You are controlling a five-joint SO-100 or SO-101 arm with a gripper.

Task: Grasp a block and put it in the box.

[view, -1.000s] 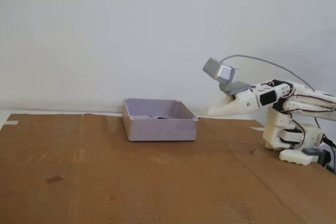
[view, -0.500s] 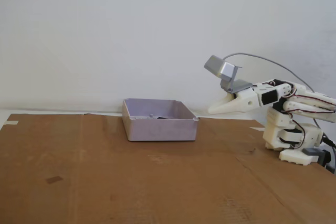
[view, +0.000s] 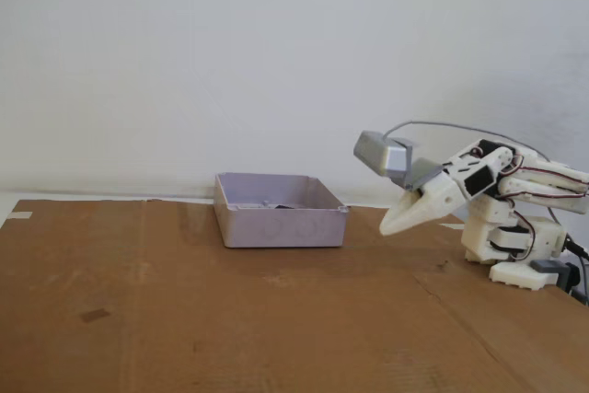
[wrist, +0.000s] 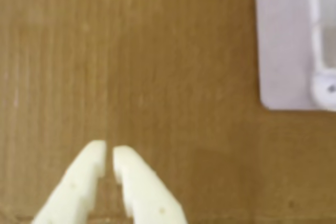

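A: Wrist view, item one: the claw (wrist: 108, 153). Two pale fingers enter from the bottom edge, tips nearly together with only a thin slit between them. Nothing is held.

B: Why so, in your reading?

A: Judgement only: nothing sits within reach of the tips, so a nearly closed, empty claw suits an arm travelling or parked, not one about to grasp. In the fixed view the claw (view: 390, 225) is pitched downward, clear of the cardboard sheet (view: 184, 319), with the grey camera housing (view: 382, 154) riding above it.

B: Item two?

A: The box (wrist: 286, 45). In the wrist view it lies at about two o'clock from the fingertips, well apart, one rounded corner and a stretch of wall showing. In the fixed view the box (view: 281, 225) stands on the cardboard at about nine o'clock from the claw, near but not touching.

B: And the block?

A: Not found on the open cardboard in either view. A small dark mark shows inside the box above its front wall in the fixed view; too small to say whether that is the block. If so, the task looks near done.
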